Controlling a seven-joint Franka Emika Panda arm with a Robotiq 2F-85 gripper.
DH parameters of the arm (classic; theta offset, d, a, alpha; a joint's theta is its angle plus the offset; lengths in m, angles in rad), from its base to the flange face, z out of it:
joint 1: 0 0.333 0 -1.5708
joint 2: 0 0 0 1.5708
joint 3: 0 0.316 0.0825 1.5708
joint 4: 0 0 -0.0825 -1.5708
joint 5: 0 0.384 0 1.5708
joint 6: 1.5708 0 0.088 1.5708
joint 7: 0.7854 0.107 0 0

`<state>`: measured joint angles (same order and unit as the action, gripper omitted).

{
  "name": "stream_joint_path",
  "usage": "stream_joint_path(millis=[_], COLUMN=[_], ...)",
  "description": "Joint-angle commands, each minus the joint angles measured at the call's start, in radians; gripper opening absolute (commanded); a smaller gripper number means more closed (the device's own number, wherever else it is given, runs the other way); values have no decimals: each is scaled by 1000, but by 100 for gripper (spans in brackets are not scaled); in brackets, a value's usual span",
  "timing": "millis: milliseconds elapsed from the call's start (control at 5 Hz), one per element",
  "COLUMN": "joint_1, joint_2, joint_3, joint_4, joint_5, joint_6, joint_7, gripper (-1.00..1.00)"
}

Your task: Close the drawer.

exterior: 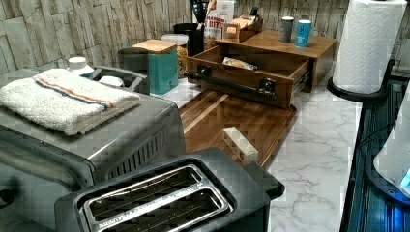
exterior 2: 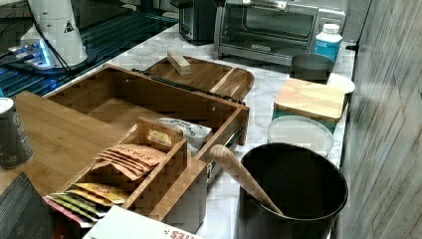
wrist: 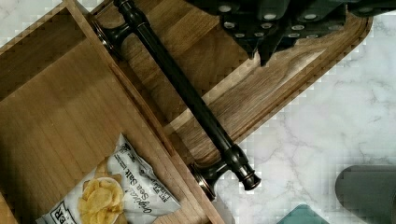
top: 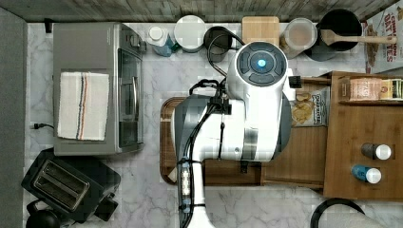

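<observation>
one open drawer (wrist: 70, 121) below tool (wrist: 280, 28)

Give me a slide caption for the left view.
Open drawer holding a chip bag, pulled out over a wooden tray.

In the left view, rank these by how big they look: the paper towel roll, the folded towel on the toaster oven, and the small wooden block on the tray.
1. Folded towel, though it sits much nearer the camera, so the top two are unsure.
2. Paper towel roll.
3. Wooden block, clearly smallest.
</observation>
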<state>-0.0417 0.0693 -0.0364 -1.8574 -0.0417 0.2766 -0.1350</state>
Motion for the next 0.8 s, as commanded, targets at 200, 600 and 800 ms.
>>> stream_joint_path(millis=[200, 600, 800], joint_1=[0, 26, 26], joint_2=[0, 5, 47], joint_3=[-1, 29, 53], joint_4=[0, -105, -78], joint_5=[-13, -90, -80], joint_6=[0, 164, 154], joint_7=[0, -160, -264], gripper=[-100, -100, -100])
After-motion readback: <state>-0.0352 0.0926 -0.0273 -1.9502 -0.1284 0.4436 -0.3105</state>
